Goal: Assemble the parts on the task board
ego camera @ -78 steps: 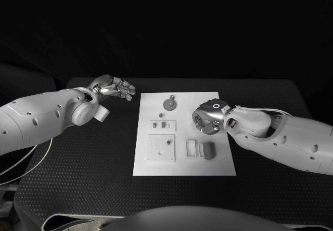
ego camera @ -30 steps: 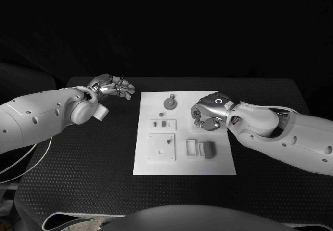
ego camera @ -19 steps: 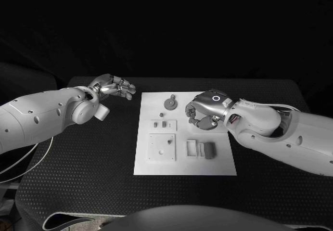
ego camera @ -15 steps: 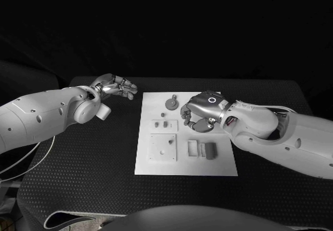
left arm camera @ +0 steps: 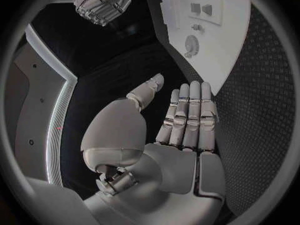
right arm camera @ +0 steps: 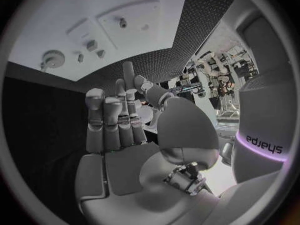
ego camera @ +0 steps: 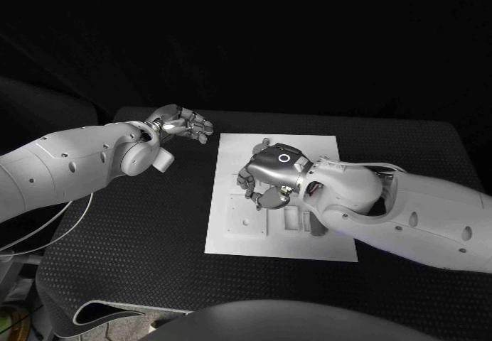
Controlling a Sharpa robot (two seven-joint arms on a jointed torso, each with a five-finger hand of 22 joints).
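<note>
Our right hand (ego camera: 269, 181) hovers over the task board (ego camera: 308, 145) mid-table, fingers curled, apparently gripping something; our left hand (ego camera: 183, 125) idles released, off the board's far-left corner. The parts (right arm camera: 91, 45) look light, stiff and slippery, so we'd pinch them by their sides. Their long axes are too small to tell.

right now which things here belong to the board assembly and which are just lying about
Part of the job:
- task board
- gear-shaped part on the board
- small parts beside the gear
- right hand, over the board
- left hand, open, off the board's far left corner

Just there:
- black table
- cable under the left arm
</note>
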